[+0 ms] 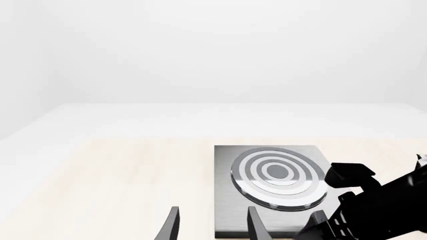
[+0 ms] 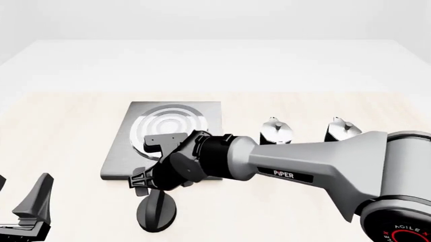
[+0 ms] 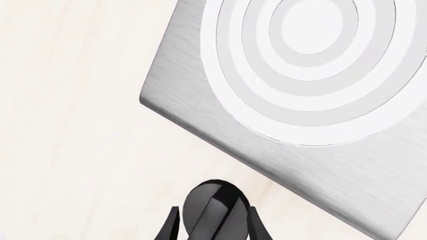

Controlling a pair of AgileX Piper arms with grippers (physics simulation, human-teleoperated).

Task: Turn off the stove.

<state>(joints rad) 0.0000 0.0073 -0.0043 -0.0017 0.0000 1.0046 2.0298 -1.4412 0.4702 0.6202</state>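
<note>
Across the table [image 2: 60, 126] from the right, the right arm stretched low toward the near-left, its wrist bent downward. The right gripper [image 2: 143, 182] hung over the knob [image 2: 156, 210], which lay just in front of the stove [image 2: 121, 156]; in the right wrist view its fingers [image 3: 171, 227] straddled the knob's raised ridge, though whether they pressed it could not be told. Near the left corner, the left gripper [image 2: 23, 209] waited with fingers apart. Two moka pots [image 2: 276, 130] stood right of the stove.

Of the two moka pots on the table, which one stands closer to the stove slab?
The left moka pot, just right of the stove slab. The other moka pot stands farther right, partly hidden behind the right arm.
</note>
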